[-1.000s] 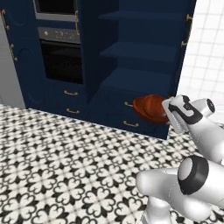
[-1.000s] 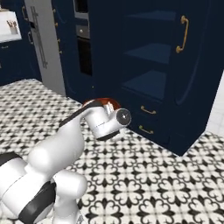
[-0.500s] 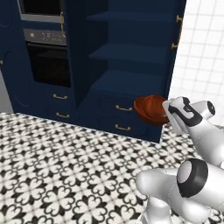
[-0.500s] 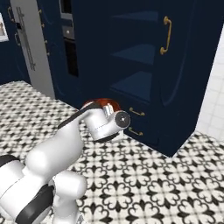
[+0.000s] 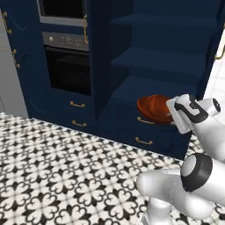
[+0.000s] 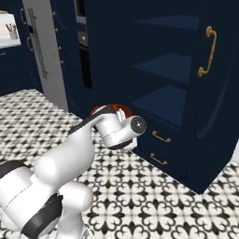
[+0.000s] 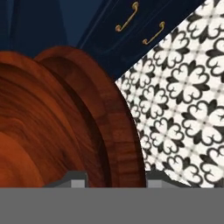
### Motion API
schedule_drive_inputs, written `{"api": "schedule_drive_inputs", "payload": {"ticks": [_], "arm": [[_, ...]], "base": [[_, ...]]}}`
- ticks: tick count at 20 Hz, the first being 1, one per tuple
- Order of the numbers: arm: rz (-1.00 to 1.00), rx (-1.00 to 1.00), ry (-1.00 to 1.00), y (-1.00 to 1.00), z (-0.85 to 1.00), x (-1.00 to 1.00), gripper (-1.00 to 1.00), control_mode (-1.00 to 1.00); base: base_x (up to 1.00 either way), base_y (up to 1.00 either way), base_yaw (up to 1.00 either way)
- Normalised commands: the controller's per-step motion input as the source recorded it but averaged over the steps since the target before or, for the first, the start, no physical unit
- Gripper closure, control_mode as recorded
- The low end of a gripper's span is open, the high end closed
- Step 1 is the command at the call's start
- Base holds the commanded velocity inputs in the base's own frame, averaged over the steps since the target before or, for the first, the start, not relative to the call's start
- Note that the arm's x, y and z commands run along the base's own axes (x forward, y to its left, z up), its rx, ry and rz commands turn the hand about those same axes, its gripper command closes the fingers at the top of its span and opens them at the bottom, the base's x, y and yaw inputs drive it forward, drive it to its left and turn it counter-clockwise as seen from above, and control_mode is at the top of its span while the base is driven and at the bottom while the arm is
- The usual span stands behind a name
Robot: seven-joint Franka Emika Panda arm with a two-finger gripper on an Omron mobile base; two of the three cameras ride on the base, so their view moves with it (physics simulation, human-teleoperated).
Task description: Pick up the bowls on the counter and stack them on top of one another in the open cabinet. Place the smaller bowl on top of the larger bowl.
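While the cabinet point(image 5: 162, 57) stands open with bare navy shelves, the task looks barely half done: nothing is stacked inside yet. Patterned black-and-white floor tiles point(image 5: 66, 176) spread below, an oven point(image 5: 68, 66) at 9 o'clock. One bowl point(image 5: 154, 109), tilted, with another nested in it, rides at 3 o'clock before the lowest shelf. The gripper point(image 5: 176, 115) is clamped on its rim.
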Motion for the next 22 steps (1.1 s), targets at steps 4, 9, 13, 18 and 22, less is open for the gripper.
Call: {"api": "schedule_drive_inputs", "payload": {"ticks": [4, 9, 13, 18, 22], "arm": [[0.00, 0.00, 0.00, 0.00, 0.00, 0.00, 1.00, 1.00], [0.00, 0.00, 0.00, 0.00, 0.00, 0.00, 1.00, 1.00], [0.00, 0.00, 0.00, 0.00, 0.00, 0.00, 1.00, 1.00], [0.00, 0.00, 0.00, 0.00, 0.00, 0.00, 1.00, 1.00], [0.00, 0.00, 0.00, 0.00, 0.00, 0.00, 1.00, 1.00]], "base": [[1.00, 0.90, -0.32], [0.92, 0.54, -0.65], [0.78, 0.36, -0.67], [0.73, 0.29, -0.40], [0.84, 0.52, -0.27]]}}
